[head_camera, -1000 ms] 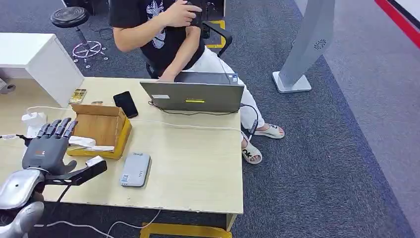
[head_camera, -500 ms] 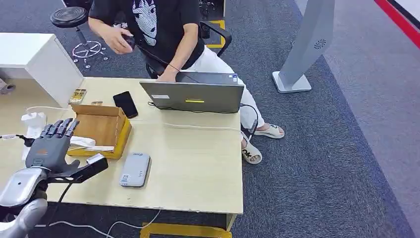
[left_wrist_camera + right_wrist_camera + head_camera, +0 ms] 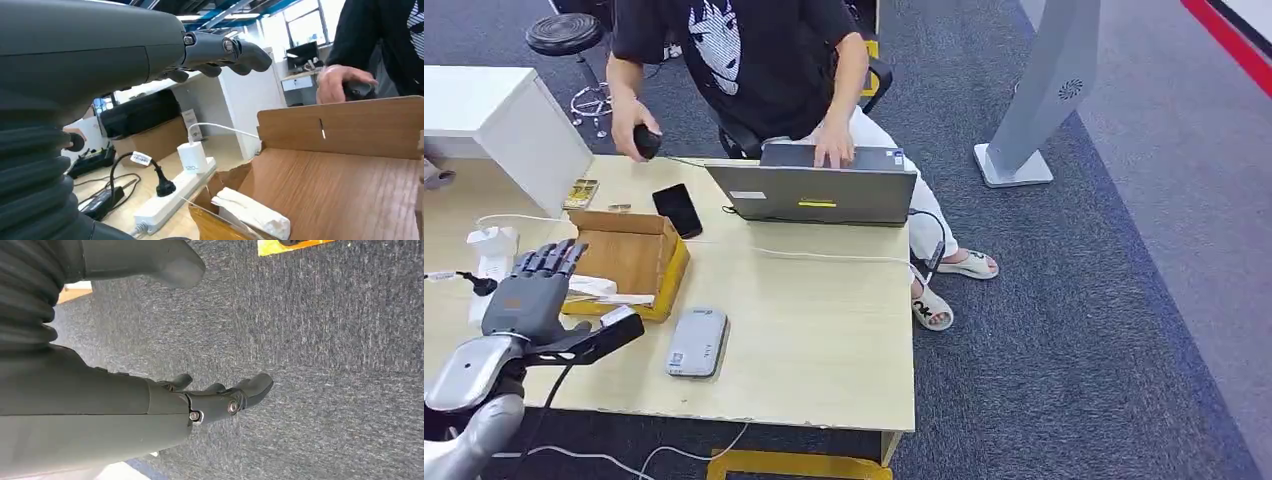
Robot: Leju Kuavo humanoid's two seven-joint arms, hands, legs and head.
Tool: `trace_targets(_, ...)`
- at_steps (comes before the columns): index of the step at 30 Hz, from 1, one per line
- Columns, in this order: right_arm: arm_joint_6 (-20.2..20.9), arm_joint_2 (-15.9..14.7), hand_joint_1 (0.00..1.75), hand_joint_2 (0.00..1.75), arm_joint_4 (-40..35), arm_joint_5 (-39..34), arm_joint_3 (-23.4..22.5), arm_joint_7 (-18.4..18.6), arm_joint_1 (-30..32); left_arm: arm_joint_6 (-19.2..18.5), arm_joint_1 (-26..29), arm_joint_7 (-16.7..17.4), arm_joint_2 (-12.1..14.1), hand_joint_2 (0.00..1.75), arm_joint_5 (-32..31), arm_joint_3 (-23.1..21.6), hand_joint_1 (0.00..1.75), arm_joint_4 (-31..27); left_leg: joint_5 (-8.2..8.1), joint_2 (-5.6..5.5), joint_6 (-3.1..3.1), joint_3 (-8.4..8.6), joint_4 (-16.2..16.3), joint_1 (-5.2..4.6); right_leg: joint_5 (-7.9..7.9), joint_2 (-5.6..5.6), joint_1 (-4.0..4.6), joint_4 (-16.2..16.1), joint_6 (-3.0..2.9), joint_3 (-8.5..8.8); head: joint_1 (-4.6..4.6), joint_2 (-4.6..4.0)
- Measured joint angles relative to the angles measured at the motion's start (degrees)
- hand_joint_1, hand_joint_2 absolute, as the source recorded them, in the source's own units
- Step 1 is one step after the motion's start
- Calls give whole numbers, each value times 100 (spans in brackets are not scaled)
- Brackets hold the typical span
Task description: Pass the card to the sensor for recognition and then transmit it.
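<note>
L hand (image 3: 527, 292), fingers spread & holding nothing, hovers at near-left edge of cardboard box (image 3: 629, 258), prob. to reach a card inside, w/ grey sensor (image 3: 697, 342) just right; R hand (image 3: 220, 397) hangs over carpet, fingers loosely apart.

We see even, bright indoor light on the table (image 3: 824, 330) in the head view, with soft, faint shadows and no harsh glare. In the left wrist view, windows (image 3: 300, 22) behind blow out white, and the left hand (image 3: 220, 52) sits dark and slightly soft against them. The carpet (image 3: 325, 340) in the right wrist view looks grainy, while the right hand (image 3: 220, 400) close up stays dim
</note>
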Motion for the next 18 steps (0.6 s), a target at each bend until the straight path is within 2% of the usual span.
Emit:
trace_targets(6,-20,-44,0,175,88,13,0,-9,-23,0,-102,-42,-68,175,7,-4,2,142,0,3,0,0,0,0,0,2,0,0,0,-1,-2,0)
trace_targets(13,-61,-77,0,175,160,59,0,-11,-43,41,-155,-63,-114,175,44,-9,28,254,0,2,0,0,0,0,0,2,0,0,0,-1,0,0)
trace_targets(18,-92,-96,0,175,219,57,0,-17,-65,68,-173,-70,-133,175,48,-15,30,317,0,3,0,0,0,0,0,2,0,0,0,-1,-2,0)
